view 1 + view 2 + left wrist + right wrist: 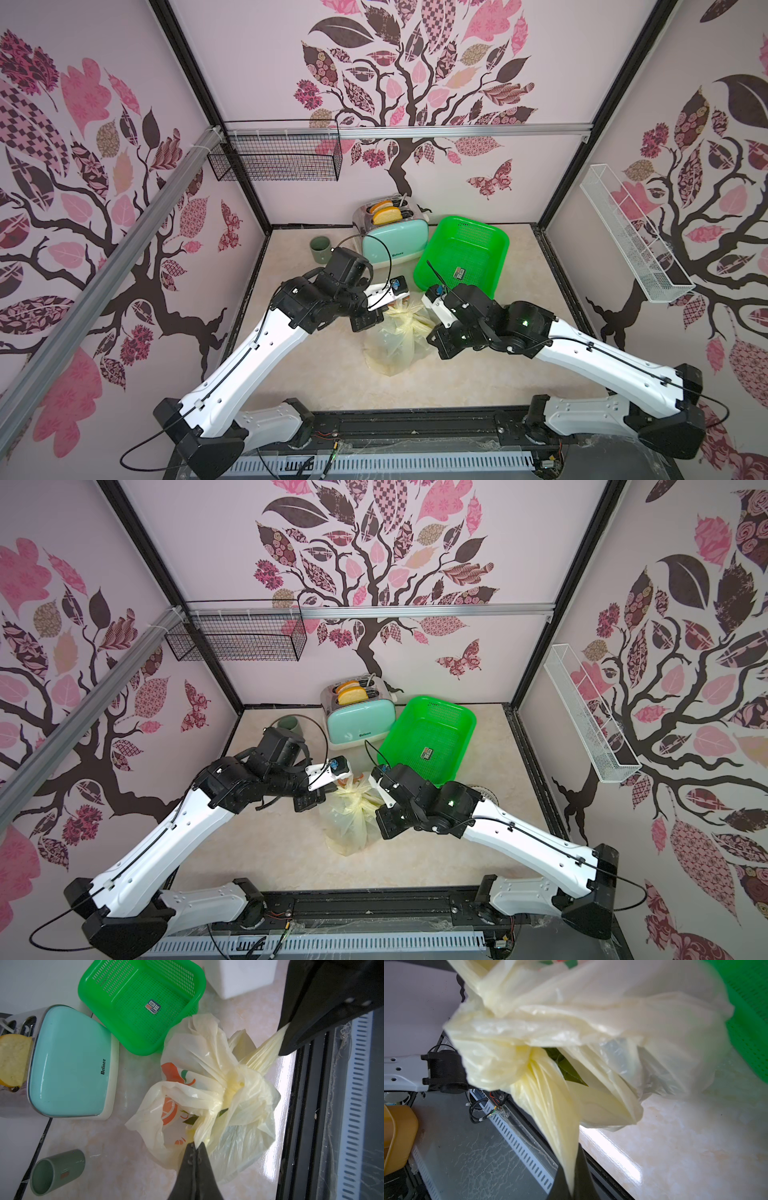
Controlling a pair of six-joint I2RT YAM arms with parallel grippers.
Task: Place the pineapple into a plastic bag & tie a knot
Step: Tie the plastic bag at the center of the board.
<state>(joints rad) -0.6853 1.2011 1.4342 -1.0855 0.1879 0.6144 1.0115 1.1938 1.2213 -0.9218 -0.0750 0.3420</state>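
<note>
L gripper [195,1145] & R gripper [573,1180] are each clamping a loose end of the bag [247,1142], so they should be pulling apart evenly, cinching the knot [230,1087] w/o tearing.

Counted on worktop [316,374]: one plastic bag [392,340] with one knot [230,1088]; one green basket [478,245] containing one label [460,272]; one toaster [395,245] holding two bread slices [388,216]; one cup [321,248]. On walls: one black wire rack [276,160], one white wire rack [631,239], two in all. Two hands: left hand [195,1145], right hand [572,1159].
</note>
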